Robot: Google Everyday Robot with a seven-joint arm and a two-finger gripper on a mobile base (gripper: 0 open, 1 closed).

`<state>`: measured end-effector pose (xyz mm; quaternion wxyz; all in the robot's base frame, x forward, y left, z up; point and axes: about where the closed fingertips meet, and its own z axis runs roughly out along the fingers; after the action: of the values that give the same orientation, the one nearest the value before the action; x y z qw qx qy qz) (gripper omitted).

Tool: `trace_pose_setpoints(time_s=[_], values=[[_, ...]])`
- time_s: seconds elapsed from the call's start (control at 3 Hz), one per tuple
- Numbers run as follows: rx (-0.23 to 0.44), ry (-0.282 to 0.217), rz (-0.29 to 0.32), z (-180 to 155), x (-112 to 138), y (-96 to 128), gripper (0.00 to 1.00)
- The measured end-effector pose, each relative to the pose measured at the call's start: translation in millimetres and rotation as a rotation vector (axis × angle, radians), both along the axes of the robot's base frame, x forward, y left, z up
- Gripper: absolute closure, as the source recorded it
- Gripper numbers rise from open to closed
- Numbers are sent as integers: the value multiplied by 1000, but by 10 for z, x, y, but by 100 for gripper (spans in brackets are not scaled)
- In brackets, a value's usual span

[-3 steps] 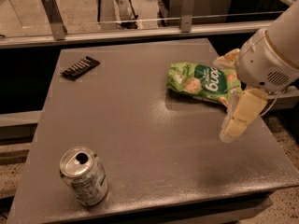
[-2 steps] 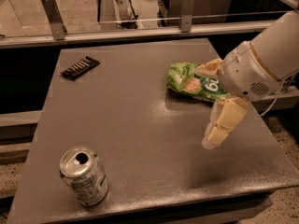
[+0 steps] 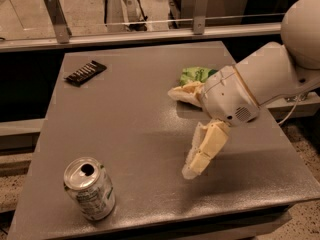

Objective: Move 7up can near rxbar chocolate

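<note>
The 7up can (image 3: 89,188) stands upright on the grey table (image 3: 130,119) near its front left corner, silver with a pull-tab top. The rxbar chocolate (image 3: 85,72), a flat black bar, lies at the table's back left. My gripper (image 3: 181,133) hovers over the table right of centre, open and empty. One cream finger (image 3: 184,93) points left and the other (image 3: 204,151) points down toward the table. The gripper is well to the right of the can and apart from it.
A crinkled green snack bag (image 3: 196,74) lies at the back right, partly hidden behind my gripper and arm (image 3: 270,79). A metal rail with two posts (image 3: 55,16) runs behind the table. The floor drops off past the table's edges.
My gripper has moved left and forward over the table, toward the can, and now covers more of the green bag. The can and the bar have not moved.
</note>
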<state>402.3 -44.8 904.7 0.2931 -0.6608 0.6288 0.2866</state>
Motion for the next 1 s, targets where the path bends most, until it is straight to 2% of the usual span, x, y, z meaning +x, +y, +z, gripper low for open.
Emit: trace_pose_setpoints(time_s=[0.33,0.67,1.0], values=[[110,50,68,-46,-166,324,0],[191,86,116,-98,-339,698,0],[252,82,152,-121,-495,1066,0]])
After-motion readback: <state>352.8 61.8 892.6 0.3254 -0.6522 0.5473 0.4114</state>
